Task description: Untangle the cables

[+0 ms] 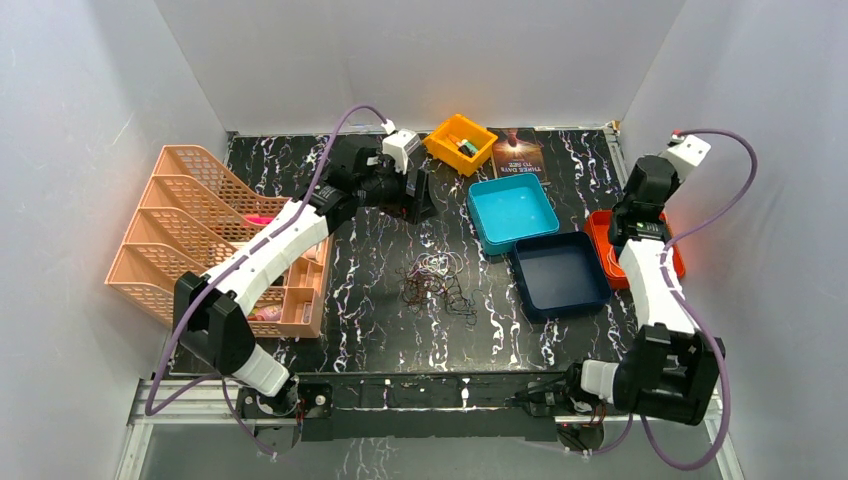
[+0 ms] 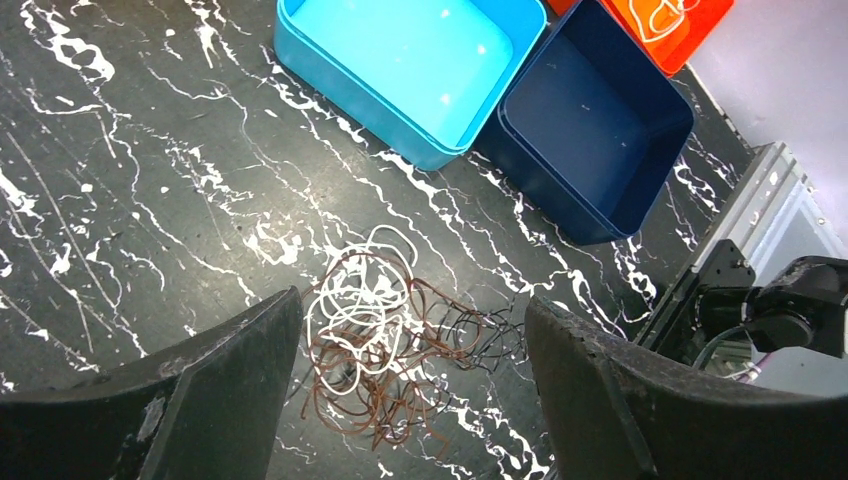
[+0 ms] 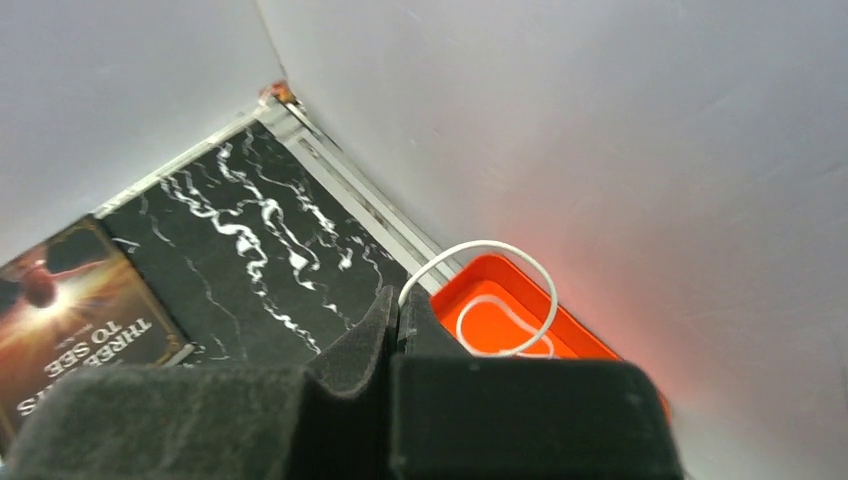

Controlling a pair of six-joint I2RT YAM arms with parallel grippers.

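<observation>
open tabletop [image 1: 350,300] around cables [image 1: 435,282]; light-blue bin [image 1: 512,212], navy bin [image 1: 560,272] near right; peach organizer [image 1: 200,220] far left.

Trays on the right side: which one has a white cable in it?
The red tray, farthest right, under the right gripper. A white cable loops into it; the light blue tray and the dark blue tray hold nothing.

You have the cables [image 2: 385,345] lying as one loose clump on the black marbled table [image 2: 150,150], near its middle: hair-thin, curly loops of white, black and reddish-brown. The white coils sit mostly at one side of the clump, laced through the brown ones. Apart from it, your white cable [image 3: 480,243] arcs up out of the orange tray [image 3: 500,280], one end pinched at the right gripper [image 3: 400,310].
</observation>
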